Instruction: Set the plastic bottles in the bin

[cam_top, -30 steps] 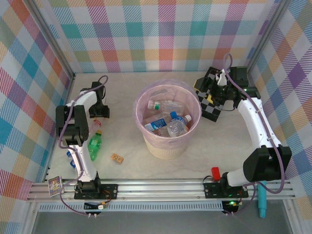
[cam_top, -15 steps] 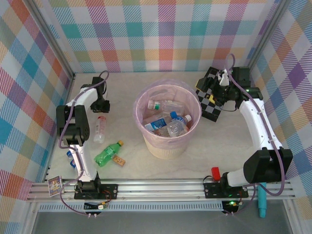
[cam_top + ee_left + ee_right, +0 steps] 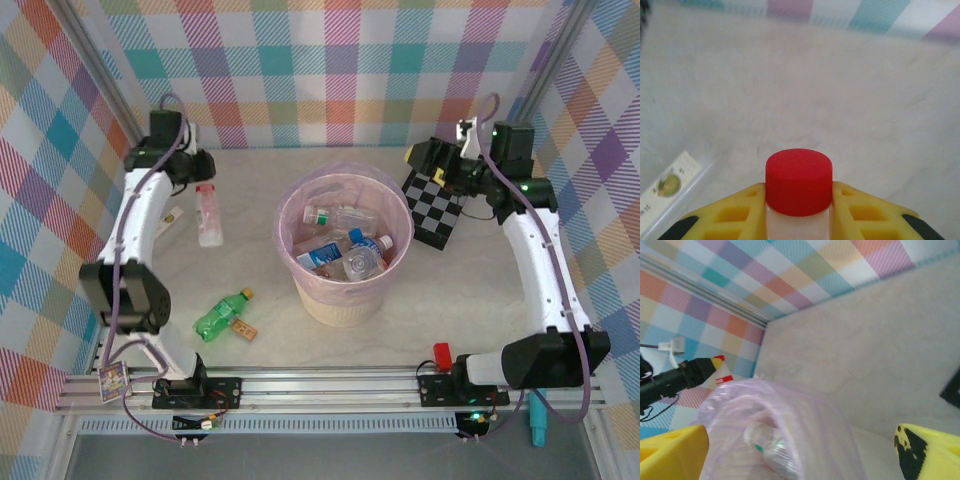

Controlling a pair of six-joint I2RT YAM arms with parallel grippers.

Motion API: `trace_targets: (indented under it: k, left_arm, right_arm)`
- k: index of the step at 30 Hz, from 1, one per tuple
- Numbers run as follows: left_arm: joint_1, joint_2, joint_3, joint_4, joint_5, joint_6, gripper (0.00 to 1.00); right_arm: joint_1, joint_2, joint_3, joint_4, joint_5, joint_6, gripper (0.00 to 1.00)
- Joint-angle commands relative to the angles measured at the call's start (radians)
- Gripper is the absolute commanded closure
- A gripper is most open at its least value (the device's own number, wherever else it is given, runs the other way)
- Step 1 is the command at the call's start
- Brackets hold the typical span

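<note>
At the far left of the table (image 3: pixel 480 300), pinched in the left gripper (image 3: pixel 200 183) just under its red cap: a clear bottle (image 3: pixel 210 222); in the left wrist view, yellow fingers (image 3: pixel 735 215) pressed to the neck on either side of the cap, no gap to be seen; hard to tell from above whether lifted clear of the table or resting on it. Long axis of that bottle running from the gripper toward the near side, cap end far, base end near. To the right of it and a little nearer, well apart: the bin (image 3: pixel 330 305), pink liner open at the top, several bottles (image 3: pixel 345 255) already lying inside. Judged next: carry rightward over the rim, then let go; needs height enough for the base to pass the rim; risk of snagging the liner if carried low. Lying on its side at the near left, just beside a small brown block (image 3: pixel 243 329): a green bottle (image 3: pixel 218 320), yellow cap pointing right and far, not yet binned; much nearer the left arm than the right. Over at the far right, above the checkerboard (image 3: pixel 435 215): right gripper (image 3: pixel 432 165), spread wide and holding nothing; in the right wrist view, yellow fingertips far apart with the bin's liner between and below.
</note>
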Motion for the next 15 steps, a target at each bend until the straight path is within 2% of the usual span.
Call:
trace_targets:
  k: [1, 5, 10, 12, 15]
  left_arm:
    - [-0.012, -0.127, 0.040, 0.034, 0.132, -0.094, 0.70]
    - [-0.043, -0.273, 0.038, 0.151, 0.253, -0.170, 0.71]
    - [-0.135, -0.430, -0.040, 0.462, 0.401, -0.316, 0.77]
    - [-0.188, -0.456, -0.046, 0.580, 0.445, -0.361, 0.78]
    - [-0.301, -0.469, -0.065, 0.688, 0.472, -0.356, 0.80]
  right_arm:
    - [0.003, -0.040, 0.083, 0.055, -0.077, -0.082, 0.05]
    - [0.031, -0.040, 0.158, 0.030, -0.118, -0.133, 0.06]
    - [0.035, -0.029, 0.161, 0.031, -0.104, -0.112, 0.06]
    - [0.034, -0.026, 0.135, 0.055, -0.105, -0.082, 0.06]
    - [0.035, -0.026, 0.094, 0.104, -0.113, -0.041, 0.06]
